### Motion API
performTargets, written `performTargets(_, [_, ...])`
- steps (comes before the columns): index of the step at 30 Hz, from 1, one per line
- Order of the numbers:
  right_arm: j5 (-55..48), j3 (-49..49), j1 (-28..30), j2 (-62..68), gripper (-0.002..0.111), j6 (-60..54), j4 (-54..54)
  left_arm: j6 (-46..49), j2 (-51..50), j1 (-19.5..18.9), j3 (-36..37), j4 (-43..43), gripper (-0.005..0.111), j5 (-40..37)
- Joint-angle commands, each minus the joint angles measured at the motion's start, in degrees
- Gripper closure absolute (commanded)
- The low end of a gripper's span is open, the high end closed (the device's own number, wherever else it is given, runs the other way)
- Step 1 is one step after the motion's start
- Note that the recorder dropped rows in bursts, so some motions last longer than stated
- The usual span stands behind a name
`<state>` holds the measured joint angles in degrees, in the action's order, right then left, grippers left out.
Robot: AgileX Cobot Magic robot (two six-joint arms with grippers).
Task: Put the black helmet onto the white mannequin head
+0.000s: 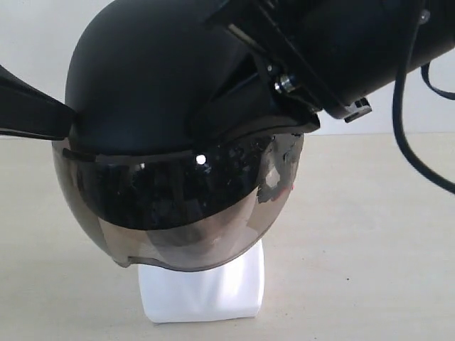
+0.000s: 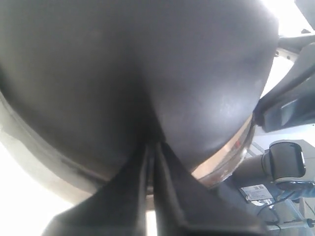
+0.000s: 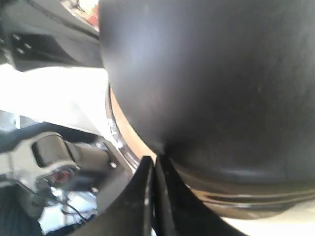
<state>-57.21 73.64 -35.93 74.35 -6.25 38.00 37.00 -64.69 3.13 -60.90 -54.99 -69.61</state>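
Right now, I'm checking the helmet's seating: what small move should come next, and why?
Probably a gentle downward press to settle the helmet: it already covers the mannequin head, only the white base showing below the visor, and the left gripper and right gripper, both shut, touch its shell.

Exterior cam sits low, roughly helmet height over the worktop (image 1: 370,234), dead close, facing the black helmet (image 1: 156,71) front-on; both wrist cams are jammed against that same shell from opposite sides
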Motion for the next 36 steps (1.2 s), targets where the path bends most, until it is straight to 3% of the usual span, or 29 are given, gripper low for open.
performTargets(1, [1.4, -0.9, -0.6, 1.7, 0.108, 2.8, -10.5, 0.4, 0.3, 0.3, 0.3, 0.0, 0.102, -0.4])
performTargets(12, [3.1, -0.9, -0.6, -2.1, 0.108, 5.1, -10.9, 0.4, 0.3, 0.3, -0.1, 0.0, 0.102, -0.4])
performTargets(16, [5.3, -0.9, -0.6, -7.6, 0.108, 14.1, -22.1, 0.4, 1.4, 0.3, -0.5, -0.5, 0.102, -0.4])
performTargets(19, [1.5, -0.9, -0.6, -8.5, 0.108, 20.0, -31.5, 1.1, 3.9, 0.0, -0.5, -1.3, 0.102, -0.4])
performTargets(23, [1.4, -0.9, -0.6, -6.5, 0.108, 23.8, -35.8, -2.3, 6.4, -2.3, -5.2, 4.2, 0.102, 1.1])
performTargets(25, [0.5, -0.9, -0.6, -6.3, 0.108, 25.7, -39.0, -5.6, 6.1, -3.5, -7.3, 12.0, 0.102, 3.3])
performTargets(28, [1.3, -0.9, -0.6, -6.4, 0.108, 25.5, -38.0, -8.1, 4.1, -4.2, -7.5, 17.0, 0.102, 4.4])
performTargets(33, [6.5, -0.9, -0.6, -6.4, 0.108, 20.4, -26.2, -8.1, -2.6, -4.2, -7.5, 16.3, 0.102, 4.4])
performTargets(36, [6.6, -0.9, -0.6, -6.3, 0.108, 19.7, -24.4, -6.5, -6.1, -4.2, -7.5, 15.4, 0.102, 4.9])
